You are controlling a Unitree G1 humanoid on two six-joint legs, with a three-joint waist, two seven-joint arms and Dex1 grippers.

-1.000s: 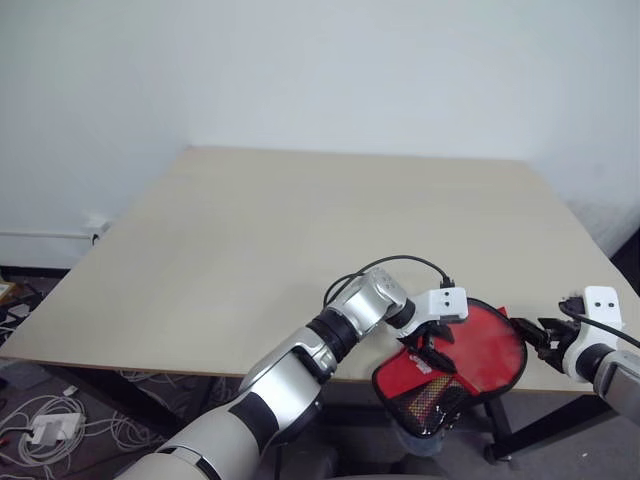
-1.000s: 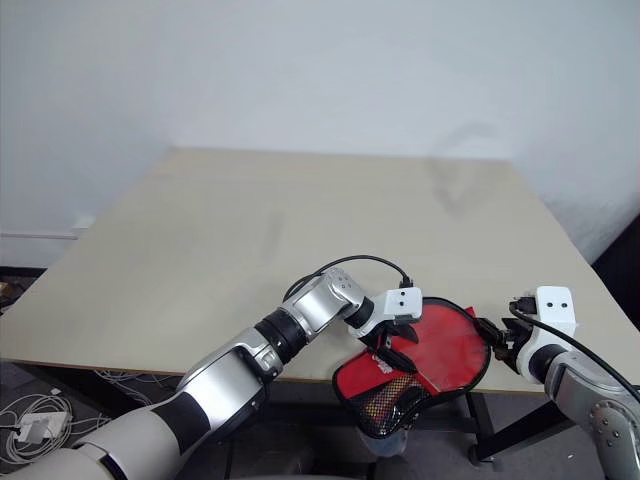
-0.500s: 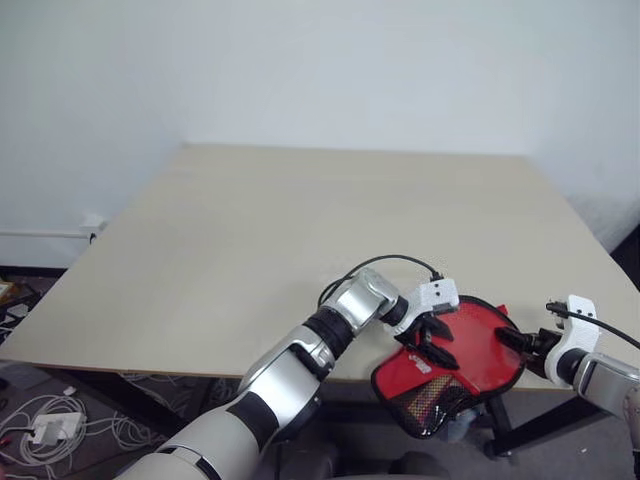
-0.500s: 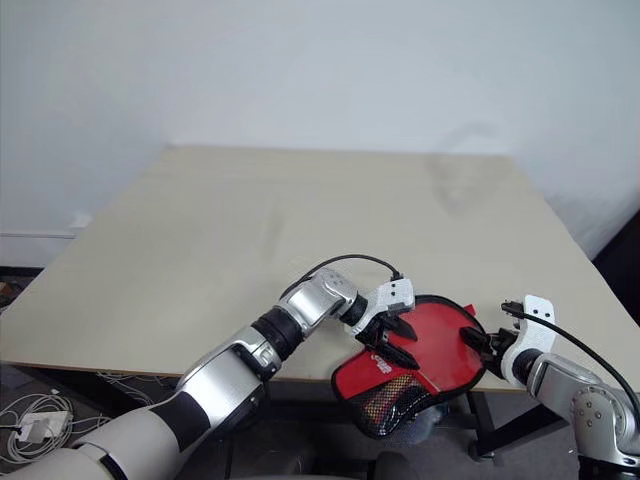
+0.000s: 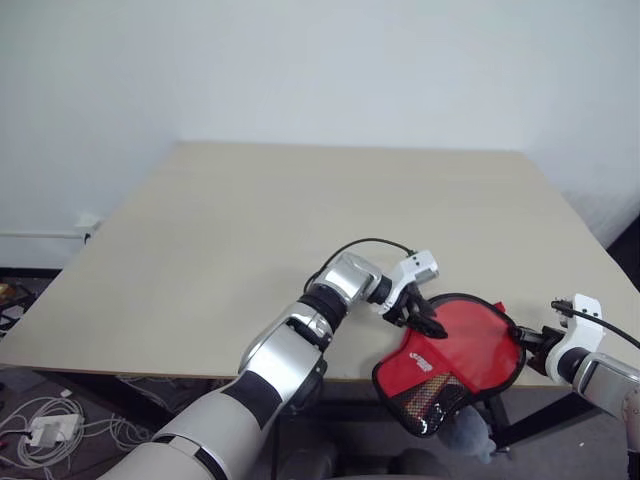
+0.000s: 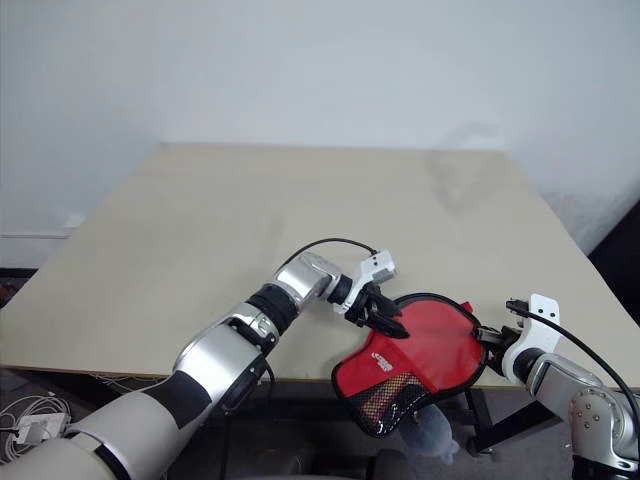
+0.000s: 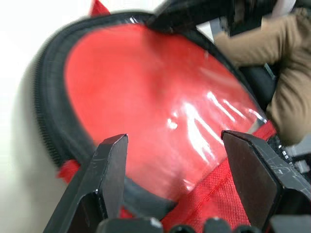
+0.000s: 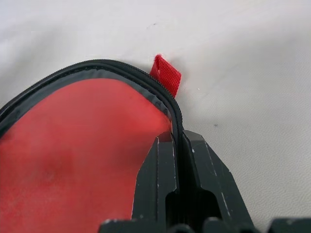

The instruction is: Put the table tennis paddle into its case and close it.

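**Case at the table's near edge, right gripper pinching its rim**

The table (image 5: 300,220) is bare around the case (image 5: 455,345), a pale top against a white wall (image 5: 300,60); cables (image 5: 40,425) lie on the floor at the left. In the left wrist view a brown sleeve (image 7: 286,73), seemingly a person's, shows past the case, though that picture is smeared.

The case lies at the near right edge of the table. Its round red head rests on the top, and its narrow end with the black mesh pocket (image 5: 425,405) hangs past the edge toward the robot. The long axis runs from that near, leftward end away to the right. A small red tab (image 8: 166,74) sticks out of the black zip rim (image 8: 87,68) on the far side.

The right gripper (image 8: 177,145) has its two fingers pressed together on the zip rim at the case's right side. The left gripper (image 5: 420,318) hangs at the case's left rim with its fingers (image 7: 109,165) spread wide, holding nothing.

The paddle itself cannot be made out.
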